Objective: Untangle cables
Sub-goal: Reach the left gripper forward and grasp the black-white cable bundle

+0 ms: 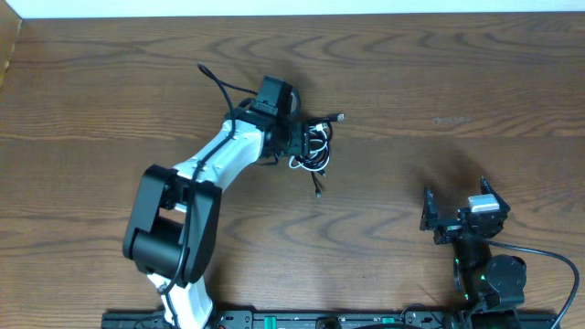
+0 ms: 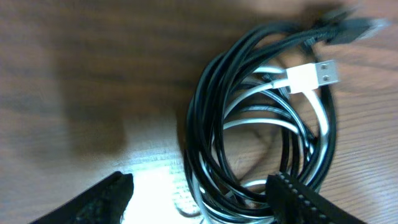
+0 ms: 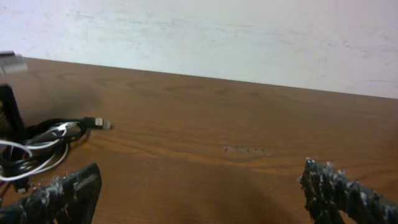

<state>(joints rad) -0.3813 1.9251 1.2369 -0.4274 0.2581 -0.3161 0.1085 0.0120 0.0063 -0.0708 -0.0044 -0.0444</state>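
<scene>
Lying in a loose bundle on the wooden worktop (image 1: 411,73), the cables (image 1: 315,146) sit right at the tips of the left jaws: several black loops wound together with one white one. In the left wrist view, the near end of the cables (image 2: 261,130) lies between the two fingers. One finger (image 2: 305,198) overlaps the black strands on its side, while the other finger (image 2: 93,200) stands apart from them with bare wood between. The left jaws are spread around the bundle and not clamped on it. On the side of the bundle far from these jaws, a white plug (image 2: 314,76) with a metal tip sticks outward, and a blurred black plug (image 2: 351,26) lies just beyond it. The right jaws stand wide apart, well above bare wood, with nothing between them. They are well away from the cables (image 3: 34,149), which lie far off to their left with a small plug (image 3: 98,122) sticking out.
</scene>
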